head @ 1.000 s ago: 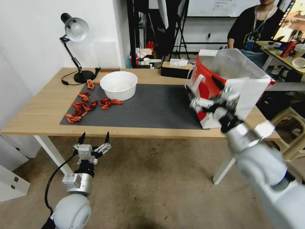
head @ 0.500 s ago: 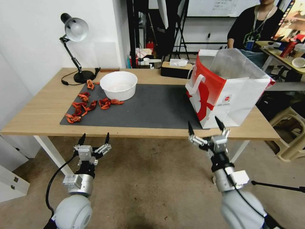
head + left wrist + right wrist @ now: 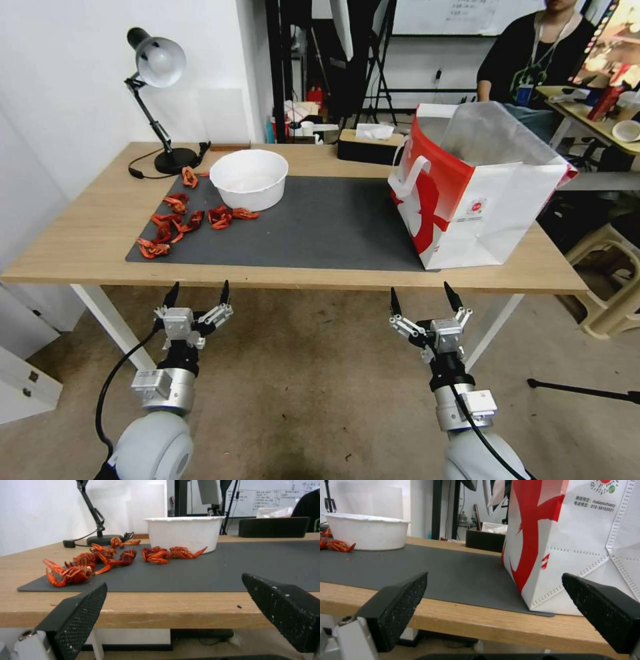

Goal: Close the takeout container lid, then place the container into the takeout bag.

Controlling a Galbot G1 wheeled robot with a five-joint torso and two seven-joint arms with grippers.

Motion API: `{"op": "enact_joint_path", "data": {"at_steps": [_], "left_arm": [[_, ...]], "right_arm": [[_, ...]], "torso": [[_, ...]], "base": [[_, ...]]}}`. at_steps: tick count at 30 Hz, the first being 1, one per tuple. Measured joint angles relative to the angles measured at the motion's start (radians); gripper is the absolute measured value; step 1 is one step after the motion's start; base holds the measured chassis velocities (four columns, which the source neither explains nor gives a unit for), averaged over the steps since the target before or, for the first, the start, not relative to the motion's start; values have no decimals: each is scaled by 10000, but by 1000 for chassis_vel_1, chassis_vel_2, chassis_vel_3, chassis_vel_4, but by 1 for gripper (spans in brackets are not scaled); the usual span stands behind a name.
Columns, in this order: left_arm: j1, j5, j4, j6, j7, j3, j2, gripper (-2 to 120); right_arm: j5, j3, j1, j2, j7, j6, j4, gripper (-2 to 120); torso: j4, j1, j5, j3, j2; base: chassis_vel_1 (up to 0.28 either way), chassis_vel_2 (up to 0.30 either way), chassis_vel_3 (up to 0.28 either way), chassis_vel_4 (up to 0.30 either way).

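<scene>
The takeout bag (image 3: 480, 200), red and white with a flat white handle, stands open and upright at the right end of the dark mat (image 3: 320, 223). The right wrist view looks across at the takeout bag (image 3: 580, 542) from in front of the table edge. The takeout container and its lid are out of view. My right gripper (image 3: 421, 300) (image 3: 495, 575) is held open in front of the table's front edge, nearer than the bag, holding nothing. My left gripper (image 3: 200, 293) (image 3: 174, 580) is open too, parked in front of the front edge on the left.
A big white bowl (image 3: 249, 179) (image 3: 183, 533) sits at the mat's far left, with several red crayfish (image 3: 180, 223) (image 3: 100, 560) scattered beside it. A desk lamp (image 3: 157, 67) and a black tissue box (image 3: 371, 143) stand along the back of the wooden table (image 3: 87, 240).
My right arm has come down from beside the bag to in front of the table's front edge, its gripper open throughout. The left arm and the bag have not moved.
</scene>
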Motion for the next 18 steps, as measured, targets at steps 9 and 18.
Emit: {"op": "enact_joint_path", "data": {"at_steps": [9,18], "left_arm": [[4,6,4,-3,5,-4,-2,100],[4,6,4,-3,6,-4,0,100]], "right_arm": [[39,10,22,-7,-15,-7,2,100],[54,18,32,-12,-25,-21,10,100]], "torso": [[0,0,1,1,0],[-1,0,0,1,0]], "base": [[0,0,0,0],[0,0,0,0]]}}
